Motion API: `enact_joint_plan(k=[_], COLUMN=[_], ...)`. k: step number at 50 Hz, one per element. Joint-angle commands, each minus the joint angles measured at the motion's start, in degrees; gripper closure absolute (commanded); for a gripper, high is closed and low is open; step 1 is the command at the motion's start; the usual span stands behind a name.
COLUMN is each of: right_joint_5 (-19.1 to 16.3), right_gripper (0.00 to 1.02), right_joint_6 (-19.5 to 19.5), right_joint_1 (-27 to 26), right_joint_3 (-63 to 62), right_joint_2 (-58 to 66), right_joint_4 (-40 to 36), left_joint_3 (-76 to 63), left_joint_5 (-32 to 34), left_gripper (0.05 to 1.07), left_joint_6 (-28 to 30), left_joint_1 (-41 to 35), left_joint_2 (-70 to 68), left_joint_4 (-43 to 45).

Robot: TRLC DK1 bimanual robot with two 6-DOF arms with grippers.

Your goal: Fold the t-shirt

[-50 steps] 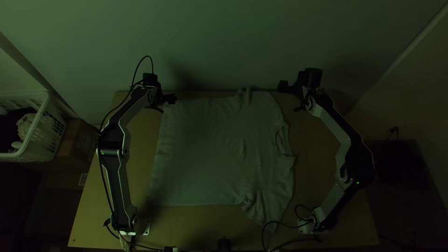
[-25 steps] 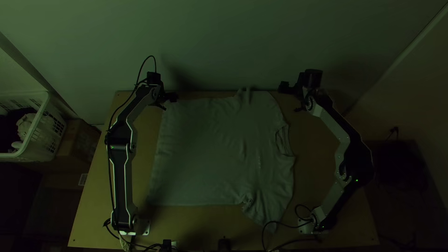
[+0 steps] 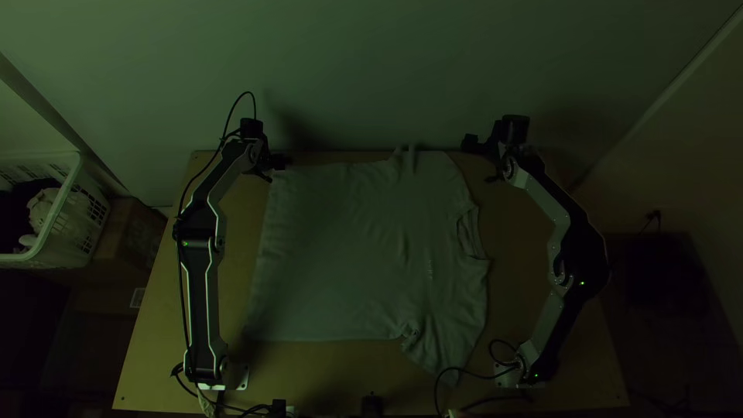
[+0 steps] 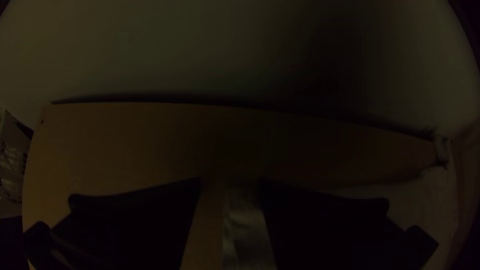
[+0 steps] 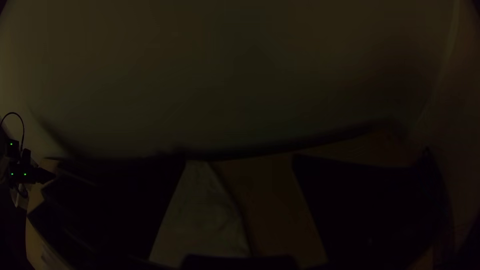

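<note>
"What's the top view showing?"

"One t-shirt [image 3: 348, 248] is lying spread and unfolded on one table [image 3: 159, 356], its hem facing the left arm [image 3: 203, 302], its collar facing the right arm [image 3: 546, 205]. I'm counting two arms, two grippers and one white basket [image 3: 58, 224]."

"So which step are we seeing?"

"They're lining up for the first fold, I'd judge. The left gripper [image 3: 276, 171] is hovering by the far hem corner; the right gripper [image 3: 480, 162] is waiting near the far sleeve."

"And the left wrist view?"

"Its two fingers [image 4: 320, 225] are standing apart, with a strip of cloth showing between them — nothing is being pinched. The next move is probably calling for lowering and closing on that corner."

"The right wrist view?"

"Two fingers [image 5: 360, 200] again, standing wide, with pale cloth and bare wood showing between. That one is likely needing to shift onto the sleeve — then both would be carrying the far side toward the near side together."
</note>
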Motion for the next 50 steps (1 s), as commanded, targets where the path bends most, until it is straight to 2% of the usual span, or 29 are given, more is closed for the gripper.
enact_joint_plan(k=[1,25,27,29,34,37,47,50], right_joint_5=[0.5,0.5,0.68,0.85,0.94,0.94,0.94,0.85], right_gripper=[0.05,0.05,0.05,0.05,0.05,0.05,0.06,0.12], right_joint_6=[1.24,1.24,1.33,1.5,2.03,2.38,3.26,3.88], right_joint_1=[0.02,0.02,0.02,0.02,-0.06,-0.06,0.2,0.29], right_joint_3=[1.79,4.95,6.18,7.5,11.54,14.09,24.11,26.57], right_joint_2=[1.79,4.69,5.65,6.8,9.87,11.9,19.1,20.77], right_joint_4=[0.21,-0.67,-1.29,-2.43,-5.42,-7.09,-15.7,-18.42], left_joint_3=[-0.82,-1.34,-1.78,-2.05,-2.4,-2.4,-3.01,-3.19], left_joint_5=[0.39,0.65,0.65,0.65,0.56,0.47,0.3,0.3], left_gripper=[0.35,0.36,0.4,0.5,0.89,1.05,1.05,1.05], left_joint_6=[0.79,2.2,2.55,2.55,2.72,2.63,2.02,1.84], left_joint_1=[-0.4,-1.89,-2.07,-2.15,-2.24,-2.15,-1.98,-1.89], left_joint_2=[0.24,0.15,0.15,0.15,-0.03,-0.11,-0.9,-1.17], left_joint_4=[-4.42,-7.41,-7.41,-7.41,-6.79,-6.53,-6.44,-6.44])
